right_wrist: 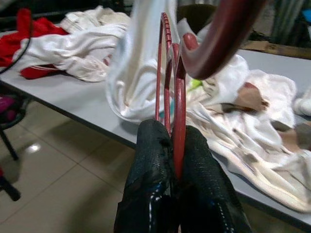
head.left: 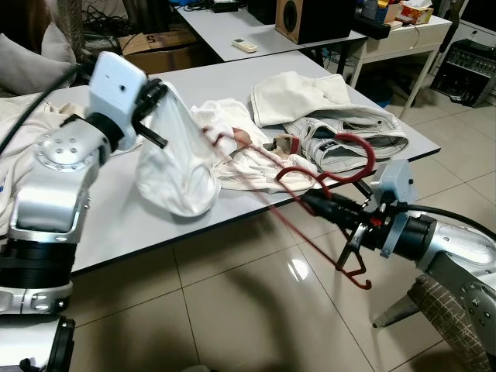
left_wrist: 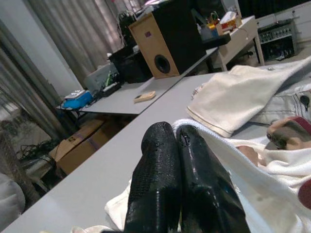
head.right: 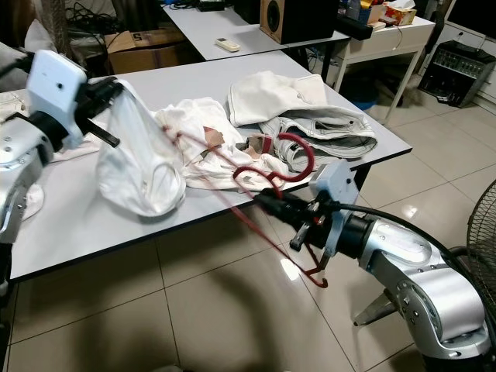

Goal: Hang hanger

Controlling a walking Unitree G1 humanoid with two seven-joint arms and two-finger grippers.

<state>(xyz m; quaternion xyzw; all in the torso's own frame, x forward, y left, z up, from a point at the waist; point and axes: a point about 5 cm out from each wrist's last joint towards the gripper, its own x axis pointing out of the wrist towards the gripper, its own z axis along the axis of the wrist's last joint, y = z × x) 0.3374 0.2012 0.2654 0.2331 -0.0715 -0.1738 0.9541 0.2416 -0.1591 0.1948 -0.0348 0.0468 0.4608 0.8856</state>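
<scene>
- Gripping a dark red hanger (head.left: pixel 325 180), the right gripper (head.left: pixel 310 203) sits just off the front edge of the grey table (head.left: pixel 116 225), above the tiled floor (head.left: pixel 232 310); in the right wrist view its two black fingers (right_wrist: pixel 155 184) are pressed together on the hanger's thin red bar.
- Rising from that grasp, the hanger's thick hook curves up over the clothes, while one red arm runs up toward the white garment (head.left: pixel 182 167) and the other end hangs down below the table edge toward the floor.
- Pinching a fold of that white garment, the left gripper (left_wrist: pixel 179 145) is raised above the table; its fingers are clamped together on the cloth, and the fabric hangs from it like a bag down to the tabletop.
- Lying farther back on the table are a cream cloth (head.left: pixel 298 93) and pale jeans (head.left: pixel 356 136), touching each other.
- Standing on a second table behind are a wooden speaker (head.left: pixel 298 19) and a remote control (head.left: pixel 245 46).
</scene>
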